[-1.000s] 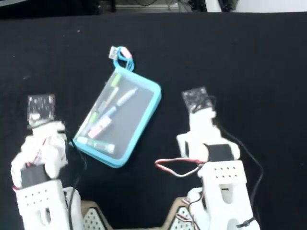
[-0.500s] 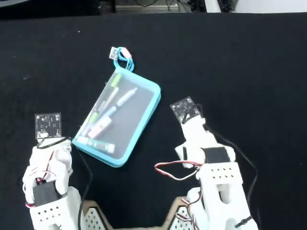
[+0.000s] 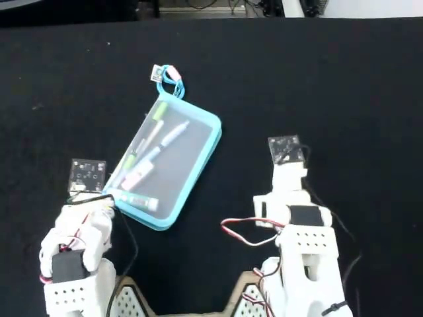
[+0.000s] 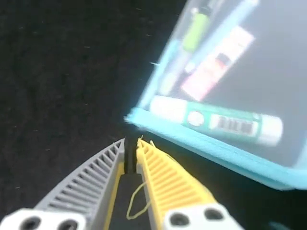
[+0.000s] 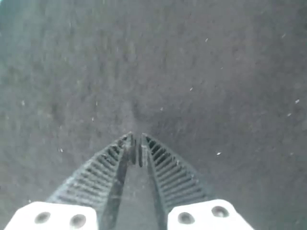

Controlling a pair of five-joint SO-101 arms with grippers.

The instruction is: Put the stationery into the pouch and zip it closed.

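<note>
Two arms sit at the near edge of the black table [image 3: 344, 79], and the high view lays out the whole scene: the left arm [image 3: 73, 244] is beside the near corner of the blue-edged pouch [image 3: 173, 173], while the right arm [image 3: 299, 228] is well apart from it over bare cloth. The pouch lies flat and aslant, clear face up, with the stationery [image 3: 140, 175] inside it — pens [image 3: 173, 135] lie lengthwise and a green-and-white glue stick [image 3: 132, 198] lies crosswise at the near end. A ring [image 3: 173, 86] with a small tag [image 3: 158, 71] sticks out from its far corner. The left wrist view brings in what the arm covers from overhead — the left gripper [image 4: 130, 143], one finger grey and one yellow, has its jaws pressed together on nothing, tips just beside the pouch's corner. The right wrist view gives the right gripper [image 5: 136, 139], jaws likewise together and empty, above black cloth.
</note>
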